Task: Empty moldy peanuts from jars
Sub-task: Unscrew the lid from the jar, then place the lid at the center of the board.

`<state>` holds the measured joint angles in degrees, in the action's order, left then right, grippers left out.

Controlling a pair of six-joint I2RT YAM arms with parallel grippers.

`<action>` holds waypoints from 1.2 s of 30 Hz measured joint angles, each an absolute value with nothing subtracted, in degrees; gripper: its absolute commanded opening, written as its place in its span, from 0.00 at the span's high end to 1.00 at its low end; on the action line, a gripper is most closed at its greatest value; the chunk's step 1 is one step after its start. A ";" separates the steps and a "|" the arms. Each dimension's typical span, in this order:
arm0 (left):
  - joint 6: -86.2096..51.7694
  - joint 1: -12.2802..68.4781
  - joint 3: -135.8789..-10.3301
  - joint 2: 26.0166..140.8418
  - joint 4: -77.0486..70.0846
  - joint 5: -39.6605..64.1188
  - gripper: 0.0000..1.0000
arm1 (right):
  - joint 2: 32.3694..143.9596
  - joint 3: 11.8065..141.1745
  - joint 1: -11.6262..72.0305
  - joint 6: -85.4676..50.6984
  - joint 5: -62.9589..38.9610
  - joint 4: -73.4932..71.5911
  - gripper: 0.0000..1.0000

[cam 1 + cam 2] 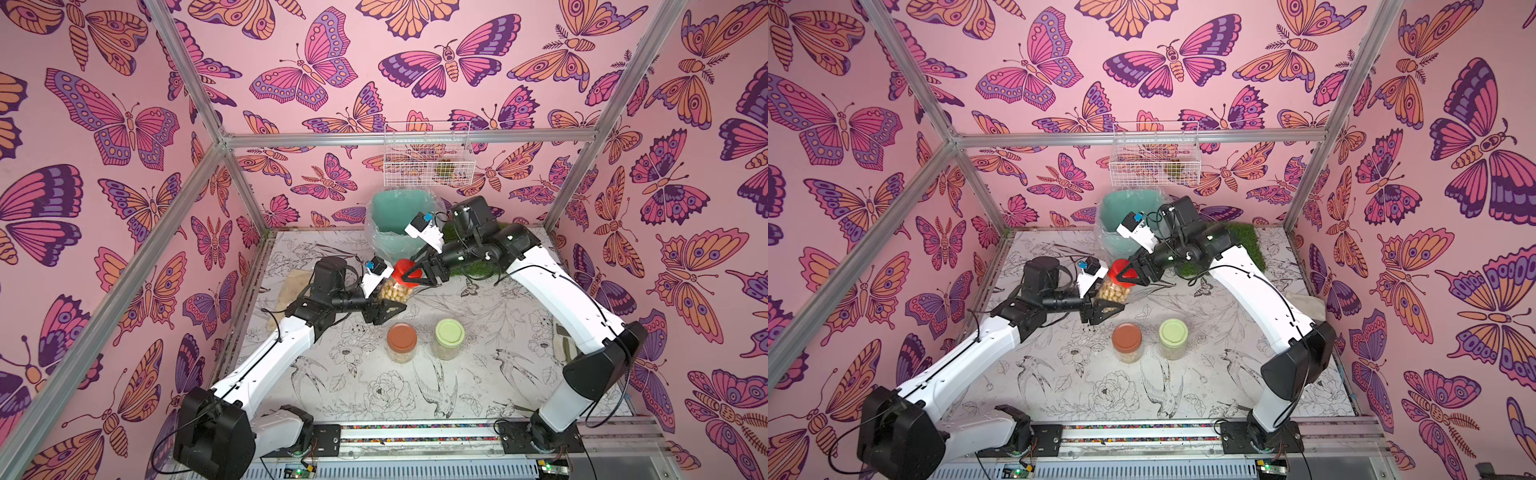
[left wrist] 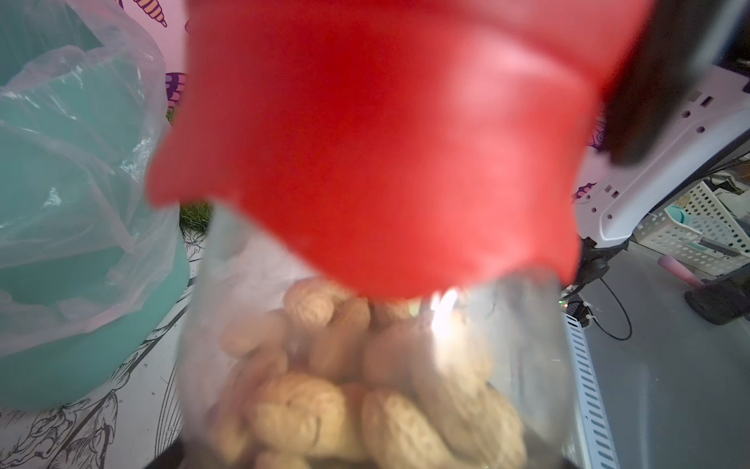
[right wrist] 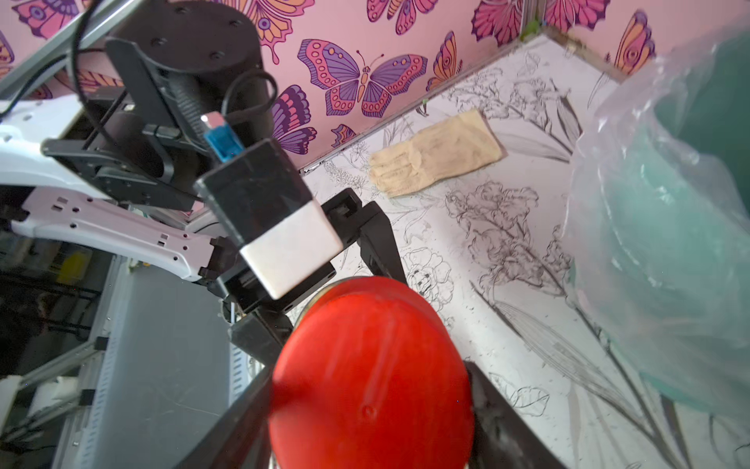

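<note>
The left gripper (image 1: 388,301) was clamped on the red-lidded jar (image 1: 397,291) of moldy peanuts (image 2: 365,385), tilting it above the tabletop (image 1: 478,374) beside the teal bin (image 1: 390,216), apparently so the right gripper (image 1: 409,279), closed round its red lid (image 3: 373,373), could unscrew it for pouring

Both arms bend inward toward each other, the left tool (image 1: 387,302) clamped on the jar (image 1: 395,291), the right tool (image 1: 413,274) gripping its red lid (image 1: 401,267) from both sides.
</note>
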<state>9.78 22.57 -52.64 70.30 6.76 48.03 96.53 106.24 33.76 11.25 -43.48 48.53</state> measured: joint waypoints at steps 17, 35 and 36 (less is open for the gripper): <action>9.58 22.50 -52.64 70.30 7.77 45.01 1.00 | 92.12 102.15 32.34 13.67 -45.74 40.99 1.00; 6.76 15.25 -52.64 70.19 6.92 28.56 1.00 | 75.05 86.11 47.13 11.88 -30.55 33.43 1.00; 6.55 14.26 -52.64 70.19 6.92 28.03 1.00 | 75.37 85.52 48.86 12.23 -29.21 33.80 1.00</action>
<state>6.55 14.26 -52.64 70.19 6.92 28.03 75.37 85.52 48.86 12.23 -29.21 33.80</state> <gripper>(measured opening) 0.738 0.671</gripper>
